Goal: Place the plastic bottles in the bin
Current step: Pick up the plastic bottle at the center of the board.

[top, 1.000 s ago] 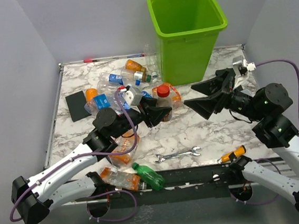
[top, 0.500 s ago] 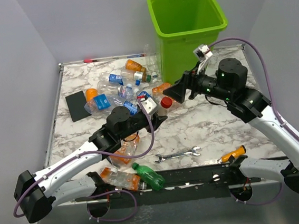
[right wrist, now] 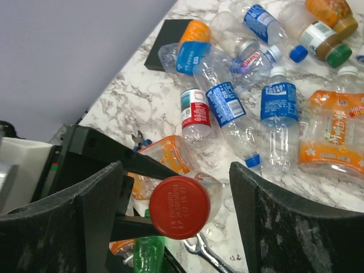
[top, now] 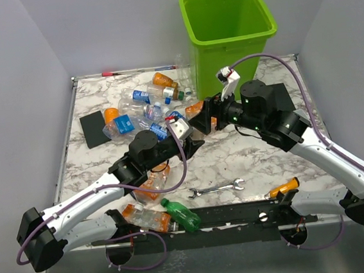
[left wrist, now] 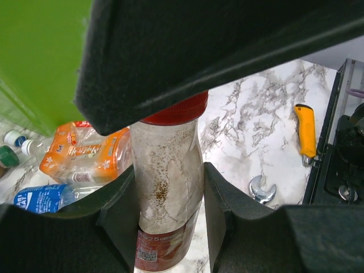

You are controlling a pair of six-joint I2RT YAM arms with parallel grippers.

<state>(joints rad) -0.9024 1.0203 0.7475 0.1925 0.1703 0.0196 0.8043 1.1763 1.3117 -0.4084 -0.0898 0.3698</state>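
Observation:
My left gripper (left wrist: 169, 219) is shut on a clear bottle (left wrist: 168, 170) with a red cap and a red label, held upright above the table. My right gripper (right wrist: 182, 222) is open and straddles that bottle's red cap (right wrist: 179, 206), with gaps on both sides. In the top view the two grippers meet mid-table, left gripper (top: 192, 143) below right gripper (top: 201, 120), and the held bottle is hidden between them. The lime-green bin (top: 230, 35) stands at the back. Several more plastic bottles (top: 143, 101) lie heaped to its left.
A black pad (top: 94, 129) lies at the left. A silver wrench (top: 216, 188) and an orange-handled utility knife (top: 283, 187) lie near the front edge. A green bottle (top: 180, 215) and a crushed orange bottle (top: 151, 181) lie by the left arm.
The right arm has swung left from the table's right side to the held bottle, its jaws narrowing around the cap. The left gripper has moved lower with the bottle.

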